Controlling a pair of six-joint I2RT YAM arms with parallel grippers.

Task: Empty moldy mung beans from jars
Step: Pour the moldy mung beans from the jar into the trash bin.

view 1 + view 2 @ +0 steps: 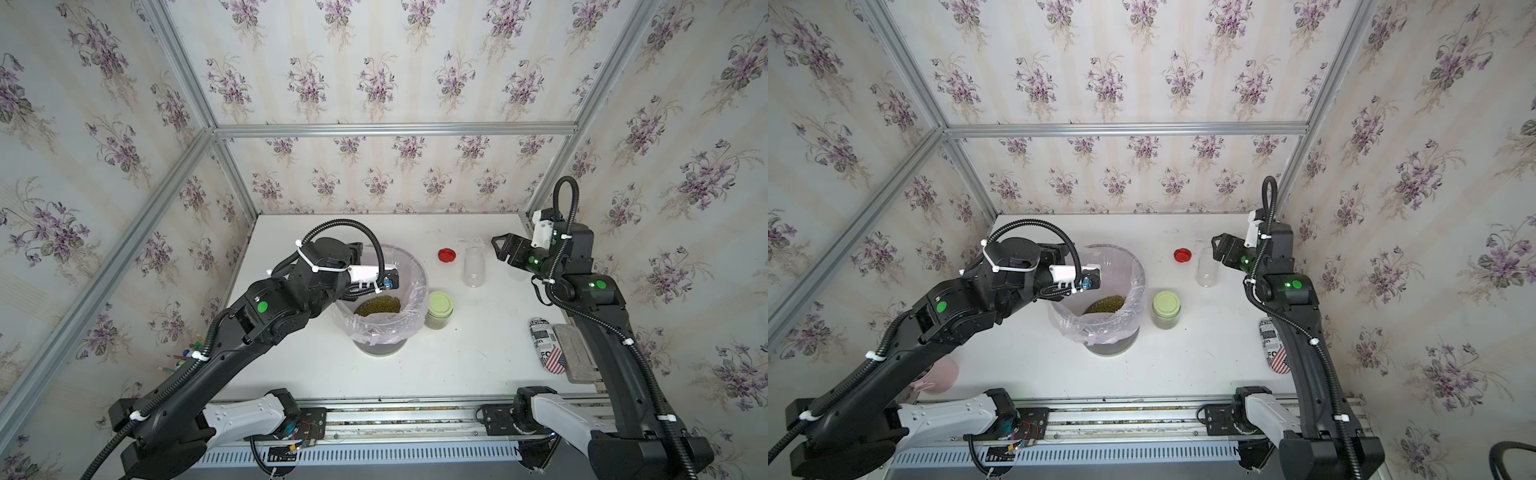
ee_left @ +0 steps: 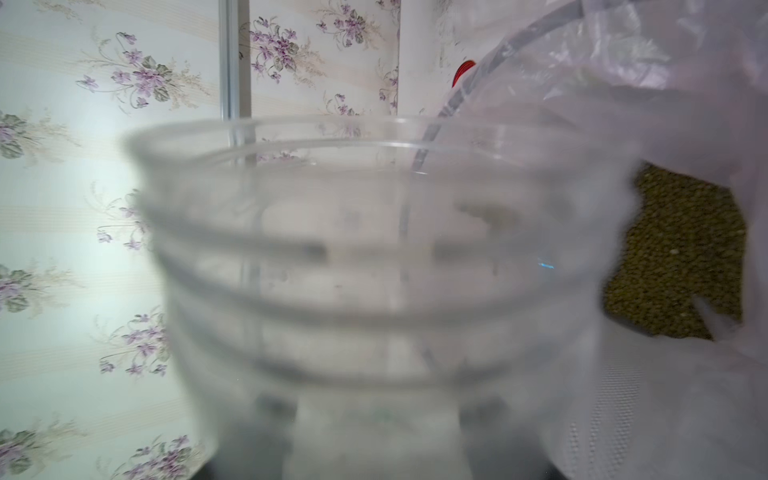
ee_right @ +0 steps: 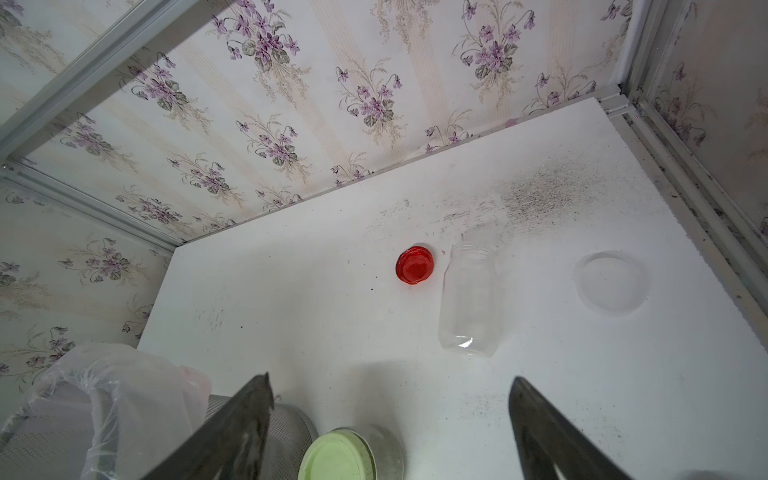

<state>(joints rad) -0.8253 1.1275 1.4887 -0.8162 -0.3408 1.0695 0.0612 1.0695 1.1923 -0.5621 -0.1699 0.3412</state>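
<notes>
Emptied-looking clear jar (image 2: pixel 365 249) gripped by left claw (image 2: pixel 376 430), over bin (image 1: pixel 420 291); mung beans (image 1: pixel 379 306) heaped inside bin; right claw (image 3: pixel 390 378) released, holding nothing. Capped green-lidded jar (image 1: pixel 439 309) stands upright just beside bin, toward right claw; probably the next target.

Mung beans (image 1: pixel 378 306) in lined bin (image 1: pixel 417 291), green-lidded jar (image 1: pixel 439 309) beside, empty jar (image 1: pixel 473 266) apart

Clear glossy jar (image 2: pixel 374 249) at frame centre, glossy red lid (image 3: pixel 414 264), matt pale green lid (image 1: pixel 440 303), thin crinkled translucent pink plastic bag (image 1: pixel 415 286), matt white tabletop (image 1: pixel 457 365), brushed metal frame (image 1: pixel 390 129).
</notes>
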